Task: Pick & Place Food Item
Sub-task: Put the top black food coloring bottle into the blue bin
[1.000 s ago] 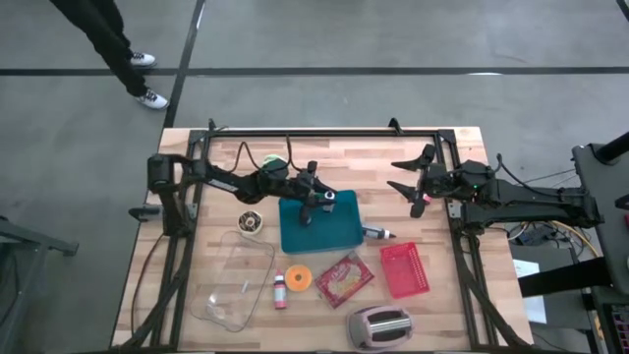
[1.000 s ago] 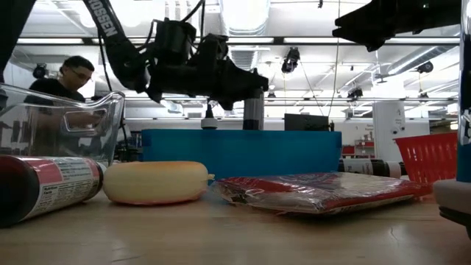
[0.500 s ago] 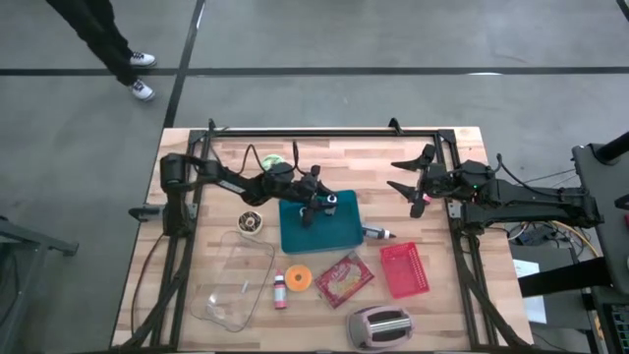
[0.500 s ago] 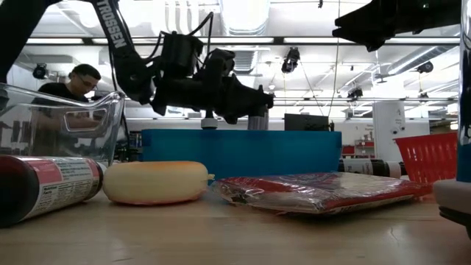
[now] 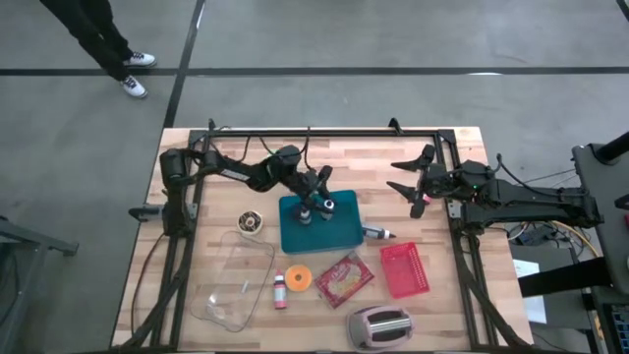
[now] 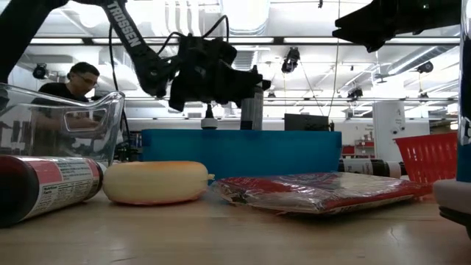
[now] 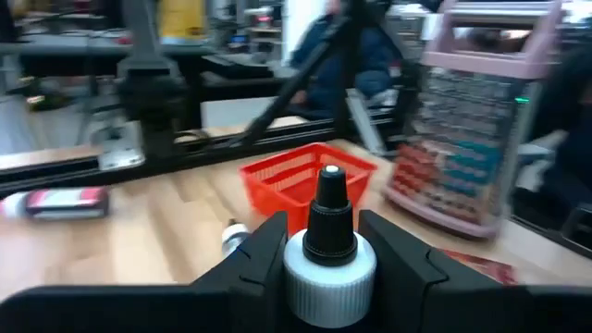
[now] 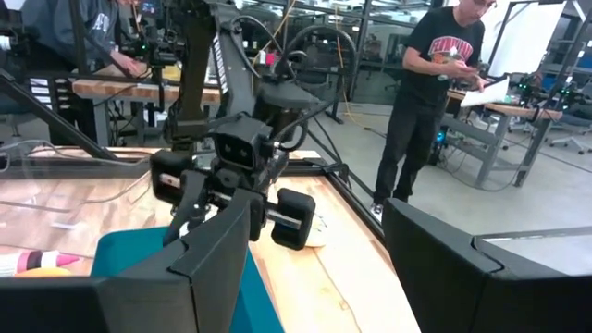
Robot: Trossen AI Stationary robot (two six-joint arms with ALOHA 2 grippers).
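Note:
A bottle with a white ribbed cap and a black nozzle stands upright over the teal tray, between the fingers of my left gripper, which is shut on it. In the low view the bottle shows as a grey cylinder behind the tray's wall, which hides its bottom. A small dark bottle stands in the tray beside it. My right gripper hovers open near the table's far right, with nothing between its fingers. My left gripper pinches the bottle at its white cap, one finger on either side. The fingers come in about level from the table's far left. The bottle stands upright in the hold; whether its bottom rests in the tray or hangs clear, I cannot tell.
Near the front lie a clear glass dish, a small pink bottle, a yellow round, a red packet, a red basket and a box grater. A tape roll and a tube flank the tray.
My left arm has swung toward the table's far edge and its wrist has turned about the bottle. The bottle has stayed upright over the tray and shifted a little toward the near edge. The grip has not changed.

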